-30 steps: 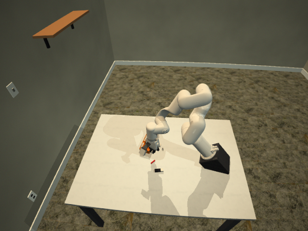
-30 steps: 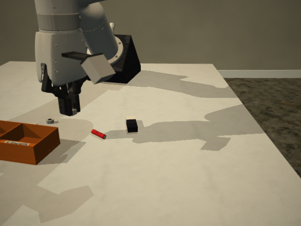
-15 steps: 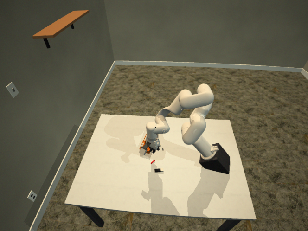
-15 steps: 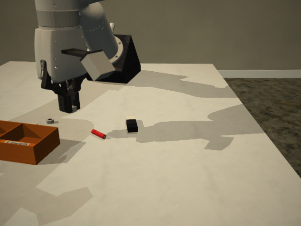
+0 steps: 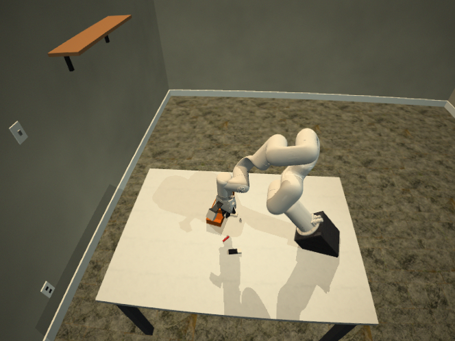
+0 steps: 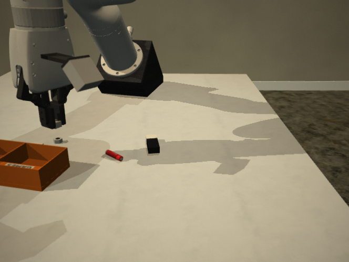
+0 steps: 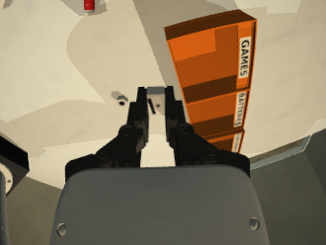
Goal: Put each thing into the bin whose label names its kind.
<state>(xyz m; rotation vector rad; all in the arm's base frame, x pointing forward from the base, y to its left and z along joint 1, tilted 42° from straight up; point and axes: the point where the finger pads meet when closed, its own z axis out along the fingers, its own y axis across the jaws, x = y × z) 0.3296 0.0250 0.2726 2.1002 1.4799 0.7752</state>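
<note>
One white table point(image 5: 176, 263) point(image 6: 197, 202) point(image 7: 30, 84), across the lower half of the top view, on a mottled brown floor point(image 5: 382, 146) point(image 6: 307, 127) between grey-green walls point(image 5: 294, 47) point(image 6: 211, 28). Upper left of the same view: an orange-brown shelf point(image 5: 88, 36) on dark brackets. Right side of the table: a black mounting block point(image 5: 332, 238) point(image 6: 153, 70) beneath the white arm. At the left edge of the exterior view, an orange divided bin point(image 5: 214, 222) point(image 6: 56, 171) point(image 7: 212, 23), upright on the table; labels in the wrist view, upper right, GAMES and BATTERIES, with a third label too cut off to read. Just beside the bin, a small grey hex nut point(image 5: 240, 220) point(image 6: 57, 140) point(image 7: 122, 102), flat on the table. Farther toward the middle of the exterior view, a red cylinder point(image 5: 225, 238) point(image 6: 114, 155) point(image 7: 89, 5), lying on its side, and then a black block point(image 5: 232, 251) point(image 6: 153, 145) with a pale end. Upper left of the exterior view: the gripper point(image 5: 230, 214) point(image 6: 57, 124) point(image 7: 156, 99), pointing downward, raised above the table and apart from the nut. Fingers nearly together, closed on a small pale grey piece point(image 6: 58, 124) point(image 7: 156, 91) at the tips; kind of piece impossible to tell.

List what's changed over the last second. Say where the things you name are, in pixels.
The black-fingered gripper point(image 5: 230, 213) point(image 6: 53, 125) point(image 7: 156, 99) moved left in the exterior view, toward the far edge in the top view. No grasp or release: it is shut on a small grey piece point(image 6: 58, 124) point(image 7: 156, 91) throughout. Unmoved: orange divided bin point(image 5: 214, 222) point(image 6: 19, 179) point(image 7: 212, 23), grey hex nut point(image 5: 240, 220) point(image 6: 57, 140) point(image 7: 122, 102), red cylinder point(image 5: 225, 238) point(image 6: 114, 155) point(image 7: 89, 5), black-and-white block point(image 5: 233, 251) point(image 6: 153, 145).
</note>
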